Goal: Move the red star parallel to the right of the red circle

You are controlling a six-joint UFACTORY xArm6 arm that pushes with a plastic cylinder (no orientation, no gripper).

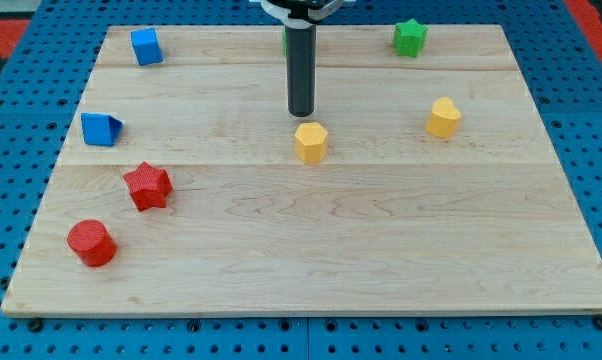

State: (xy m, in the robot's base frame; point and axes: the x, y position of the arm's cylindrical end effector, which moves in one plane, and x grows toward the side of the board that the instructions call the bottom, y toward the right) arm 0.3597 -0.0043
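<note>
Red star looks light and slidey, up-right of the red circle; I'd shove its upper-left side. My tip, no end effector to shut, sits just beyond the yellow hexagon.

wooden board on blue pegboard; my tip near centre, just beyond yellow hexagon, apart from it; red star at left, red circle nearer and further left of it, not touching; blue cube far left, blue wedge-like block left edge; green star far right; yellow heart-like block right; sliver of green behind rod, shape unclear
</note>
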